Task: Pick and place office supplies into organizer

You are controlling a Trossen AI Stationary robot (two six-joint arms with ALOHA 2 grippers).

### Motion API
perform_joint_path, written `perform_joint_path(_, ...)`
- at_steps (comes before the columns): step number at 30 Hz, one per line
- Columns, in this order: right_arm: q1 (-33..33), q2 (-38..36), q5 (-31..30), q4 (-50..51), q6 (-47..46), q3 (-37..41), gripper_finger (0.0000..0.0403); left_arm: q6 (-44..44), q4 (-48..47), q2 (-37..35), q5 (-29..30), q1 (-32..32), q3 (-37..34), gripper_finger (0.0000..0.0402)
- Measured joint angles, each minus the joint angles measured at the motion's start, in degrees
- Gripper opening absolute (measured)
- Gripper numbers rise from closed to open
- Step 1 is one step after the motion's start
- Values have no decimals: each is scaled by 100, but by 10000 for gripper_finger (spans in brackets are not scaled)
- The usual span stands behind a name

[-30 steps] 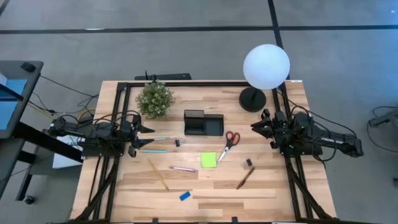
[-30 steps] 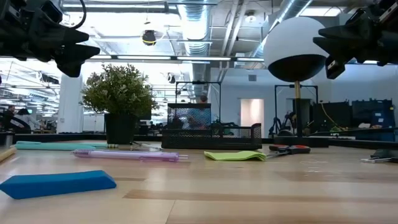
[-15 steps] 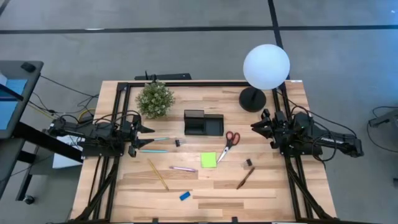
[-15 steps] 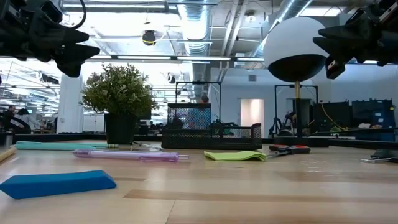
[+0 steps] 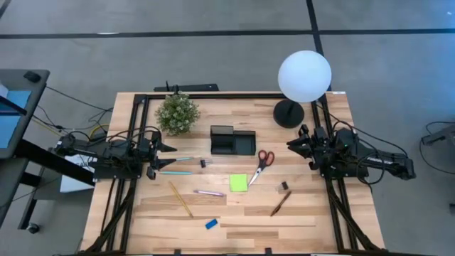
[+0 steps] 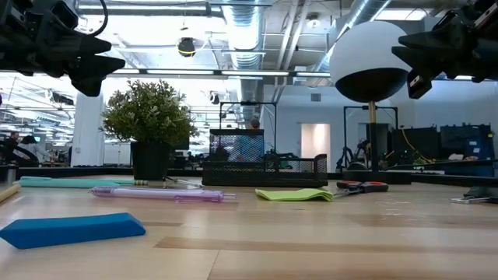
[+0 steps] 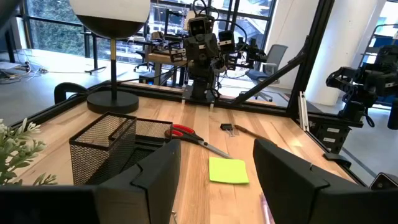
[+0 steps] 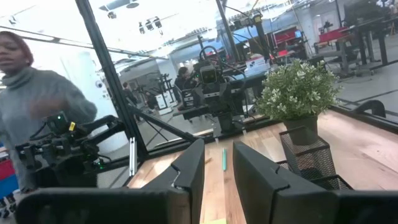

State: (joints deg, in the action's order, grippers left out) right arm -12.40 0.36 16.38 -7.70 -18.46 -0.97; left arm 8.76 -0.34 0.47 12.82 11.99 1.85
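The black mesh organizer (image 5: 232, 141) stands at the table's far middle. The red-handled scissors (image 5: 261, 165), lime sticky-note pad (image 5: 239, 183), pink pen (image 5: 210, 193), yellow pencil (image 5: 180, 199), blue eraser (image 5: 211, 224), brown pen (image 5: 280, 203), two teal pens (image 5: 178, 159) and small black clips (image 5: 284, 186) lie flat on the wood. My left gripper (image 5: 169, 156) hovers open at the left side, above the teal pens. My right gripper (image 5: 291, 146) hovers open at the right side, right of the scissors. Both are raised off the table and hold nothing.
A green potted plant (image 5: 177, 114) stands left of the organizer. A lamp with a white globe (image 5: 304, 76) and a round black base (image 5: 288, 114) stands at the far right. A black frame runs along the far, left and right edges. A person (image 8: 43, 106) shows beyond the left side.
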Motion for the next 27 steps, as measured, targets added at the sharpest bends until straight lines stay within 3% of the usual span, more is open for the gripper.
perform_joint_path(13,0,0,0,2,0,0,76,1,2,0,0,0,0,198)
perform_joint_path(19,0,-1,2,1,0,1,76,-161,464,0,162,-2,-33,198)
perform_joint_path(27,0,-1,1,1,0,0,76,1514,686,-22,154,-2,-22,198)
